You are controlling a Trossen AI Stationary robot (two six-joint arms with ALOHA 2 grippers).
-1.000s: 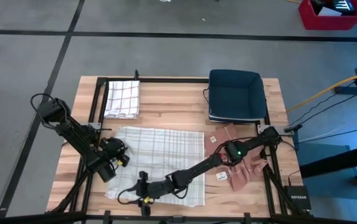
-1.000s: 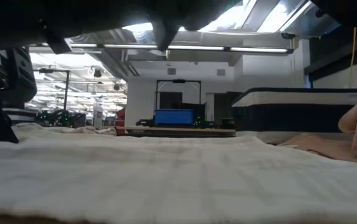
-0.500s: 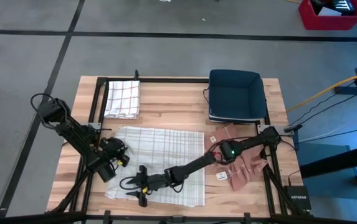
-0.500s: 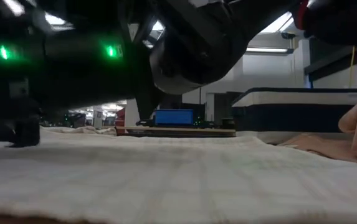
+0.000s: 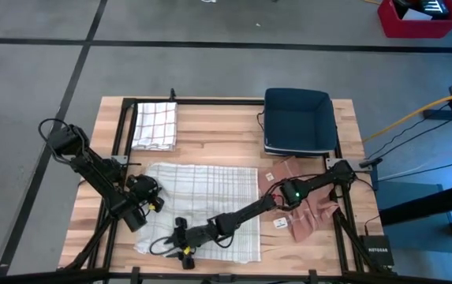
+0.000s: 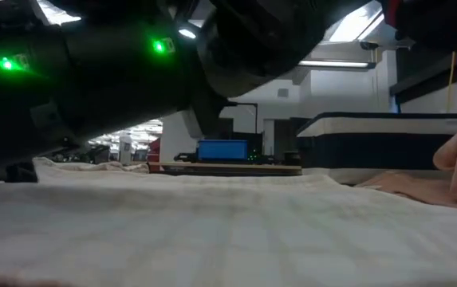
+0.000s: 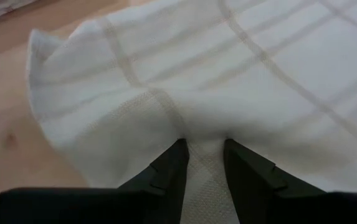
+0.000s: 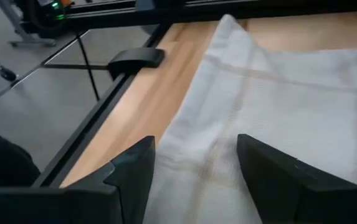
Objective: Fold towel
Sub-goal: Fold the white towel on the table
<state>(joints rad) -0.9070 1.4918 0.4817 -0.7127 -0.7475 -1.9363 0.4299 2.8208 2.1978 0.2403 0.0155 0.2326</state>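
Observation:
A white towel with faint checks (image 5: 202,201) lies spread flat on the wooden table; it also shows in the low view (image 6: 228,231). My left gripper (image 5: 153,203) is at the towel's left edge and is shut on it (image 7: 204,146). My right arm reaches across from the table's right. My right gripper (image 5: 180,246) is low over the towel near its near left corner. Its fingers (image 8: 134,171) stand part open, with a strip of the towel (image 8: 194,149) between them. My left gripper pinches a small raised pucker at the towel's left edge (image 7: 204,138) between its two fingers. The fingers come slanting down from the table's left. The towel humps up just ahead of the fingers, and the rest of it lies on the table. My right gripper's open fingers are close over the towel, and I cannot tell whether they touch it.
A folded checked towel (image 5: 155,125) lies at the far left. A dark blue bin (image 5: 298,120) stands at the far right. A crumpled pink cloth (image 5: 311,209) lies under my right arm, with small tags (image 5: 278,224) beside it. A black frame rail (image 8: 134,59) runs along the table's edge.
My right gripper has come down toward the towel's near left part, tipping a little, and its arm now fills the top of the low view. Its fingers have stayed open. My left gripper and the towel have kept still.

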